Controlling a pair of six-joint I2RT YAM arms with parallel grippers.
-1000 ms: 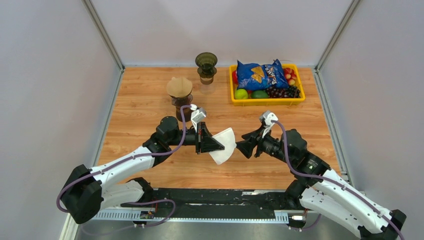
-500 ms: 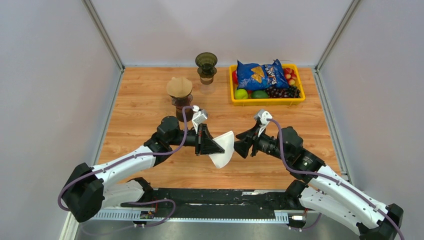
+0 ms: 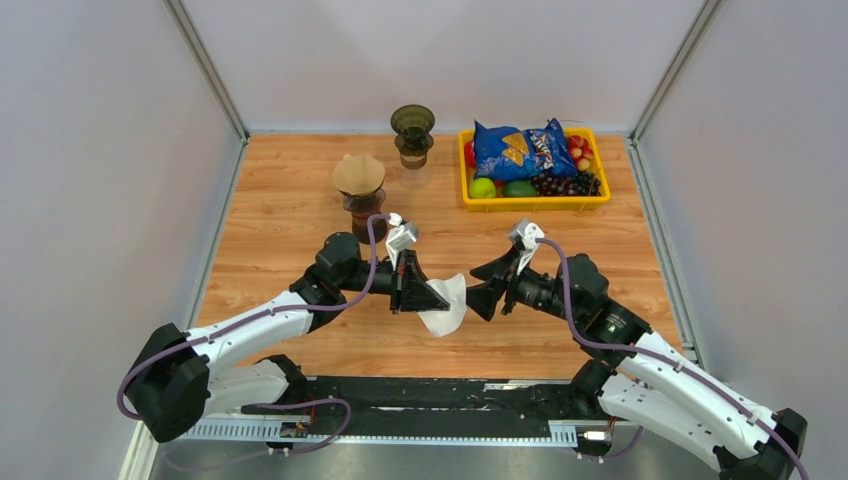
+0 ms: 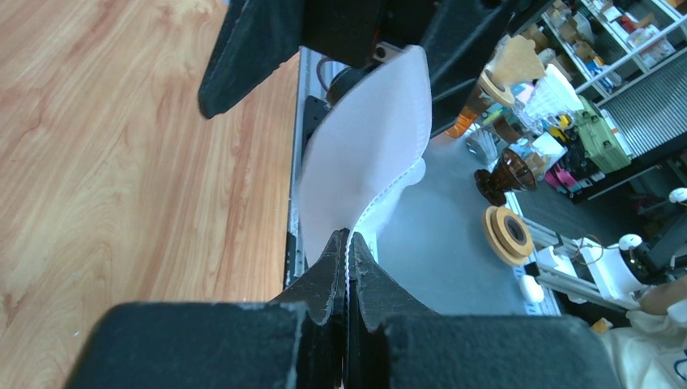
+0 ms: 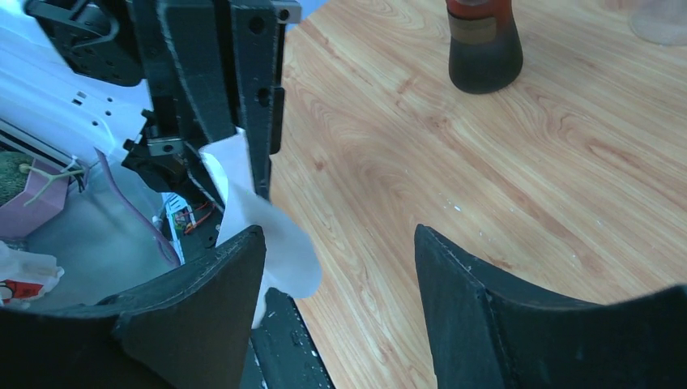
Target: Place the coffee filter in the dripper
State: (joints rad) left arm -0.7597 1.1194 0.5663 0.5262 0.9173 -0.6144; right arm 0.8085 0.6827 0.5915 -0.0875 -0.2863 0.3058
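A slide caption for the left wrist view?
Left gripper pinches a white filter; right gripper open at its far end.

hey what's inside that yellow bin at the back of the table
A blue chip bag, green fruit, dark grapes and red fruit. Whatever lies under the bag is covered.

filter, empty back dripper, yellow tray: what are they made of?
filter: thin matte white paper; it curls and has a crimped seam edge.
dripper: dark, translucent, glossy; plastic or glass, can't tell.
tray: yellow, smooth moulded rim; probably plastic.

Wooden table [image 3: 280,200] bears dripper [image 3: 412,133], yellow basket [image 3: 534,203] and, seemingly, a carafe [image 3: 360,205].
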